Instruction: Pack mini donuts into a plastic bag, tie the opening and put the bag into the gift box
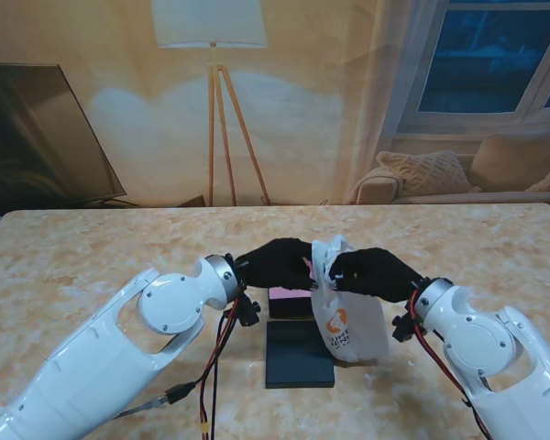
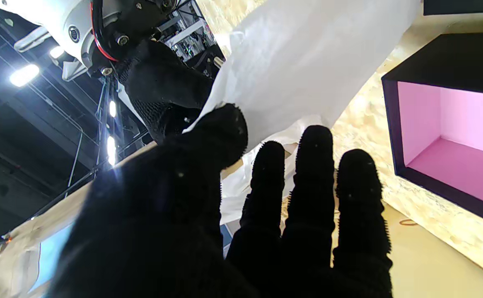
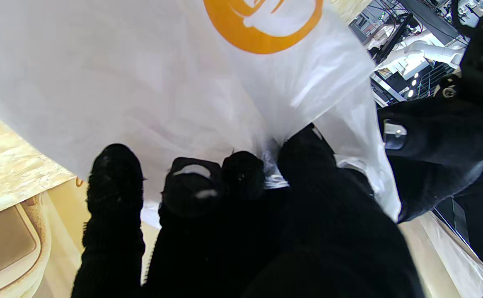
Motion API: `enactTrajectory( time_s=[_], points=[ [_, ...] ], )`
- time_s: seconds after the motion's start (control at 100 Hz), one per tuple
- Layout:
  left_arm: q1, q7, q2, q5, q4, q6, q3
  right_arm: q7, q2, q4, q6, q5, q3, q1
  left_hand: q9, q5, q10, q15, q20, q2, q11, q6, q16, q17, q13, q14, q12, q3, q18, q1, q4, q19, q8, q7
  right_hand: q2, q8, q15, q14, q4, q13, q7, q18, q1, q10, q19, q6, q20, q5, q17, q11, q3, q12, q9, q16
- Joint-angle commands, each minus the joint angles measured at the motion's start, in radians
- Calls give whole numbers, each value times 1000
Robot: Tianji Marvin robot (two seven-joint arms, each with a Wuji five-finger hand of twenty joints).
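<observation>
**Bag held at the neck by the right hand, beside the open box**

Right hand [image 1: 371,272]: fingers [image 3: 241,174] and thumb pinched on the gathered top of the plastic bag [image 1: 348,316]. Left hand [image 1: 277,263]: thumb pressed on the film; the other three fingers [image 2: 314,165] lie straight beside it, so no hold yet.

The bag hangs between the hands with its bottom at the table [image 1: 92,257], just right of the black lid [image 1: 298,353]. The gift box [image 2: 444,124] lies open just beyond the lid, pink inside.

Handling judgement: thin film, soft, slick, no stiffness; the load looks light, though the donuts are hidden inside. Best held at the bunched neck, not the smooth sides. Squeezing the body risks crushing the contents.
</observation>
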Motion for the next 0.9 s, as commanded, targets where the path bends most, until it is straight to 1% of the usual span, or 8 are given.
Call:
enactTrajectory(
  time_s=[0.0,0.26,0.44,0.53,0.58,0.64,0.73,0.89],
  points=[
    [21,-1,-16,-4,-3,16,1,11,-6,2,4,-1,-5,-5,-3,33,-41,44,28,-68,42,-48,54,-10,9,-42,54,53,-23,-36,-42,23,-16,35,87,44,29,-13,11,28,64,7,78,-6,36,-80,6,45,6,27,75,14,6,0],
    [51,118,-52,-18,8,44,9,9,-8,6,21,4,-18,5,-15,70,-61,153,74,-187,128,-73,172,-13,9,-86,181,143,-41,-103,-85,68,-40,113,79,42,33,-15,7,42,64,8,78,-5,45,-73,6,50,19,30,82,11,13,-4],
    [52,145,-61,-18,22,45,19,18,-8,15,46,15,-34,24,-40,70,-71,184,82,-202,146,-75,224,-36,-15,-95,221,189,-39,-141,-84,55,-45,85,72,39,36,-13,4,54,65,11,78,-1,50,-67,5,56,28,30,89,7,22,-7],
    [55,168,-69,-19,26,48,25,28,-7,20,57,24,-43,34,-38,92,-80,208,87,-212,167,-86,253,-37,-14,-100,246,170,-36,-117,-101,53,-41,107,72,39,36,-12,4,56,66,12,78,-1,52,-66,3,58,30,30,93,6,26,-9],
    [53,159,-67,-31,28,47,25,32,-7,22,59,27,-46,38,-40,90,-76,192,85,-148,152,-83,258,-43,-20,-92,248,104,-31,-37,-77,38,-63,116,74,39,36,-11,4,56,66,12,77,-2,52,-65,2,58,30,29,95,5,26,-10],
    [52,136,-63,-51,27,47,20,35,-6,22,60,28,-46,38,-46,65,-69,163,75,-98,119,-41,242,-52,-28,-80,223,92,-28,-24,-46,18,-71,46,73,40,36,-11,3,56,66,13,76,-1,52,-65,1,58,30,29,97,4,25,-11],
    [50,78,-49,-76,23,47,8,34,-6,19,61,24,-40,33,-76,5,-31,12,41,25,-8,46,124,-91,-80,-30,93,107,0,-15,63,-49,-58,-128,72,41,36,-11,3,56,66,13,76,3,52,-65,0,57,29,30,100,4,25,-11],
    [41,-9,-27,-109,22,32,-16,35,-5,11,61,19,-26,23,-84,-51,1,-223,-33,153,-130,91,-137,-118,-124,13,-70,72,15,71,107,-164,-90,-260,71,42,40,-7,4,52,66,16,76,3,51,-61,-2,56,25,32,103,5,23,-11]
  ],
)
